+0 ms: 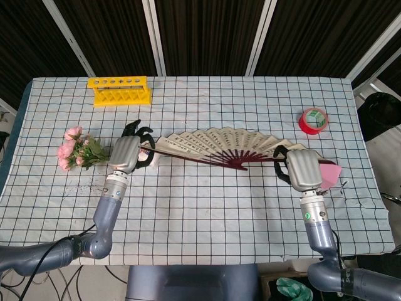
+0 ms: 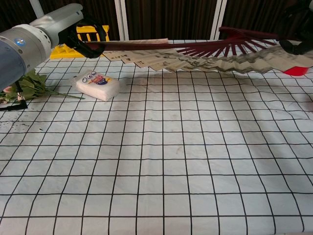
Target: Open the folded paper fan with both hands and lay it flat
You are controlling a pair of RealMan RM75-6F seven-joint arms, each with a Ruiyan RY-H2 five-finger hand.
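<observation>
The paper fan (image 1: 219, 145) is spread open, beige paper with dark red ribs, and hangs nearly level above the table between my two hands; the chest view shows the fan (image 2: 205, 58) edge-on. My left hand (image 1: 127, 153) grips the fan's left outer rib, and the chest view shows that left hand (image 2: 83, 35) at the upper left. My right hand (image 1: 302, 168) holds the right outer rib. In the chest view the right hand (image 2: 298, 36) is cut off at the right edge.
A white packet (image 2: 96, 84) lies under the fan's left end. Pink flowers (image 1: 74, 150) sit at the left, a yellow rack (image 1: 119, 90) at the back left, red tape (image 1: 314, 120) at the back right, and a pink block (image 1: 332, 173) beside my right hand. Checkered cloth (image 2: 161, 161) covers the table.
</observation>
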